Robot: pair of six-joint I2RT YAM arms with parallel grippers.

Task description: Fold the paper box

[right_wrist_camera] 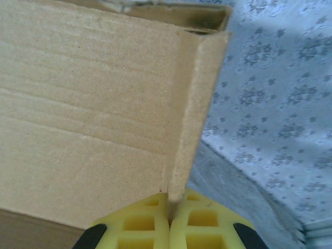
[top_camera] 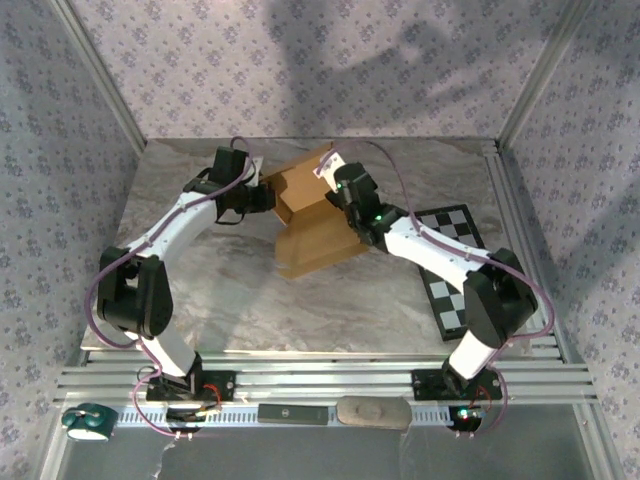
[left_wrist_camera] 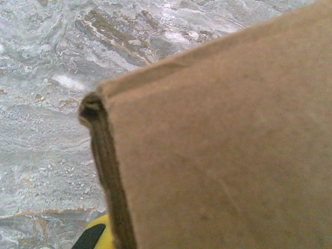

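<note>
The paper box is a tan cardboard piece, partly folded, standing tilted at mid-table between both arms. My left gripper is shut on its left edge. In the left wrist view the cardboard hides most of the jaws, and one yellow finger shows beside the folded edge. My right gripper holds the box's upper right part. In the right wrist view its yellow fingers are pressed together on a thin upright flap of the box.
A black-and-white checkered board lies flat to the right, partly under the right arm. The marbled table has open surface in front of the box. Patterned walls close in the back and sides, and a metal rail runs along the near edge.
</note>
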